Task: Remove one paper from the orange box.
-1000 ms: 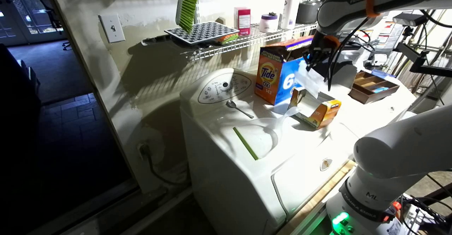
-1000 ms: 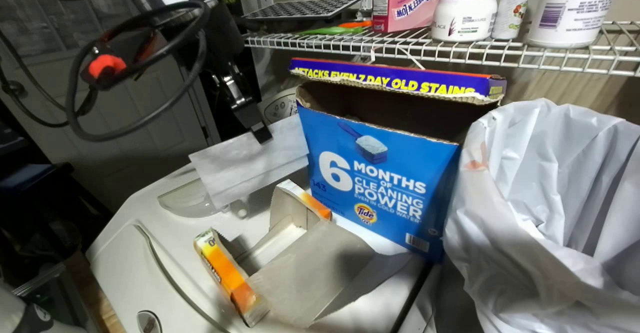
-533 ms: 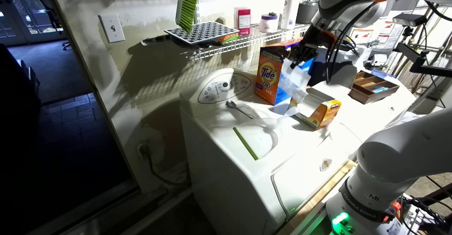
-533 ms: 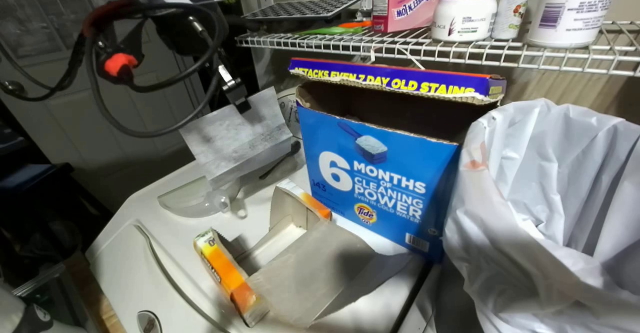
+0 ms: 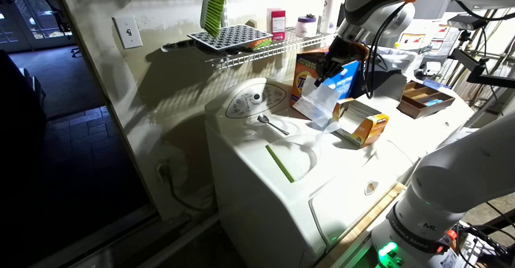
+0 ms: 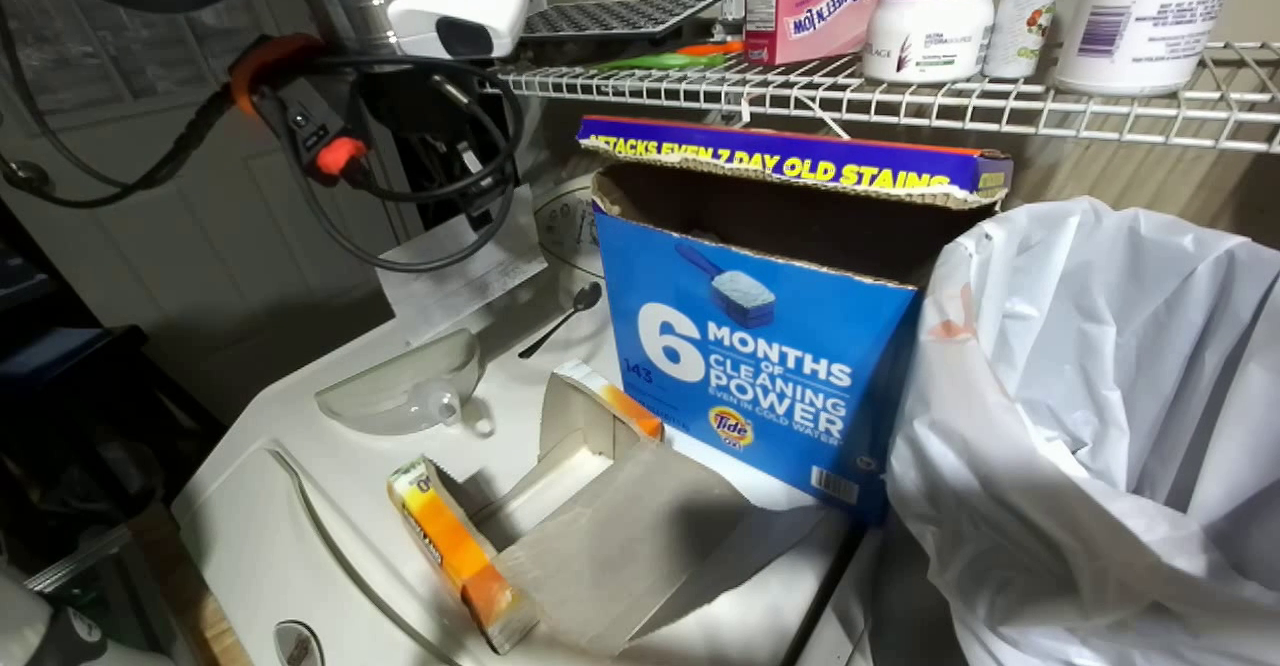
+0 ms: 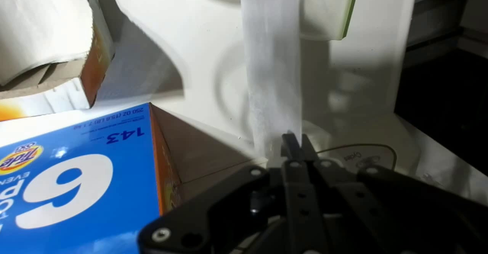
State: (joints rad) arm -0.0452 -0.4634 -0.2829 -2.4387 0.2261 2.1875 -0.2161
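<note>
White paper (image 7: 271, 63) tight between the jaws, its bulk below them.

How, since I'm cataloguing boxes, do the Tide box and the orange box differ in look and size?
The Tide box is tall and large; the orange box is lower and smaller. The Tide box has a blue face with a big white 6; the orange box has an orange-and-yellow side with small lettering. Both are open and show some orange.
</note>
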